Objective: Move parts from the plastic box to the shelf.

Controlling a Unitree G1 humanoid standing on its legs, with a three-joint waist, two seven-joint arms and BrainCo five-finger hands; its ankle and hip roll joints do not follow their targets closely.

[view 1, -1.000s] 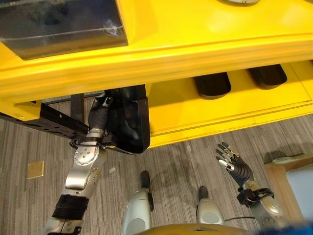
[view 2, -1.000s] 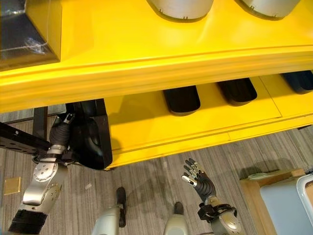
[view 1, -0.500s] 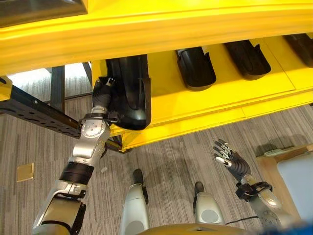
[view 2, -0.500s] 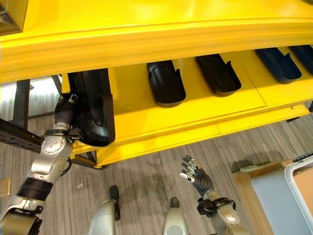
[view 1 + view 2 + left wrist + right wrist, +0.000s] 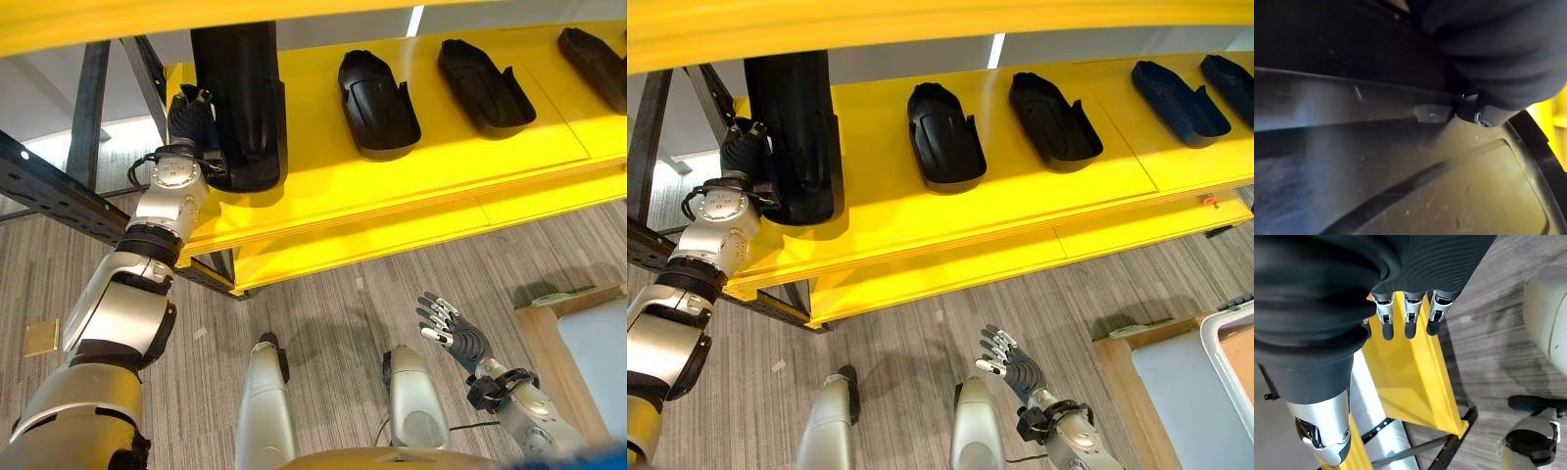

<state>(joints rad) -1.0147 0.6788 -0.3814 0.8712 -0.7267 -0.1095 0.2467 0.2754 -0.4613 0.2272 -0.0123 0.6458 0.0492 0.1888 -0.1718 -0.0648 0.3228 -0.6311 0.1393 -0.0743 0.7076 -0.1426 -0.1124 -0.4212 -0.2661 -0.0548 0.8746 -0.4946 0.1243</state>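
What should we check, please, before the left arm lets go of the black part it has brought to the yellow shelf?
1. Part over the shelf: ok. The black part lies at the left end of the yellow shelf.
2. Part fully supported: cannot tell. Its near end sits close to the shelf's front edge, and contact underneath is hidden.
3. Left robot hand grip: cannot tell. It is against the part's left side, fingers hidden behind it.
4. Spacing from the neighbouring part: ok. Bare yellow shows between them.
5. Right robot hand out of the way: ok. It hangs low over the floor, fingers straight, holding nothing.
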